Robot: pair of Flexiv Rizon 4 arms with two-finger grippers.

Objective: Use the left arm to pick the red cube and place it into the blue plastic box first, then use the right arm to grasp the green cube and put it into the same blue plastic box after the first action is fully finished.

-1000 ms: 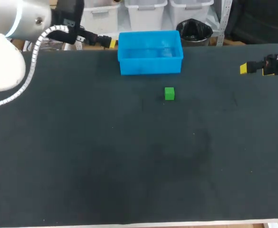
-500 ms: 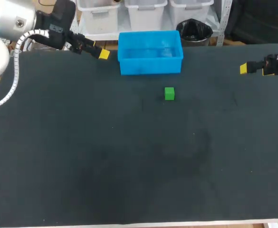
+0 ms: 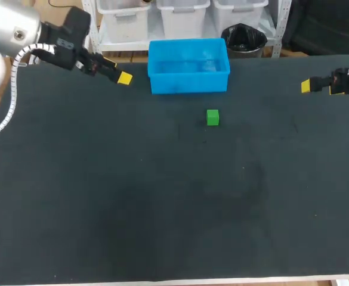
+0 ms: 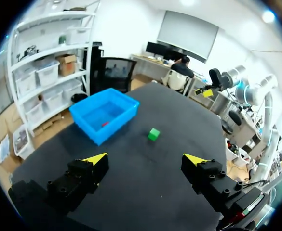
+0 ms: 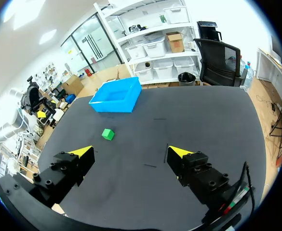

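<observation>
- The left gripper (image 4: 145,159) has its two yellow-tipped fingers (image 4: 96,159) spread wide apart, with only the dark table (image 3: 162,208) showing between them.
- In the head view the left gripper (image 3: 124,78) hangs above the table's far edge, near the left side of the blue box (image 3: 188,67) but apart from it.
- The blue box (image 4: 103,114) lies ahead of the left fingers, off to the side of the left-hand one. It sits open side up at the far edge of the table.
- The red cube (image 4: 105,124) shows as a small red spot on the floor of the blue box, near the wall facing the left gripper.
- The green cube (image 4: 154,134) rests on the table ahead of the left fingers, roughly in line with the gap between them, beside the box and apart from it.
- The right gripper (image 5: 131,152) also has its fingers (image 5: 179,152) set wide apart and grips nothing.
- In the head view the right gripper (image 3: 306,86) is over the table's far right side, well apart from both box and cube.
- From the right wrist, the green cube (image 5: 107,134) sits ahead of the fingers, nearer the left-hand one, and touches neither.
- The blue box (image 5: 116,97) stands farther out beyond the green cube.
</observation>
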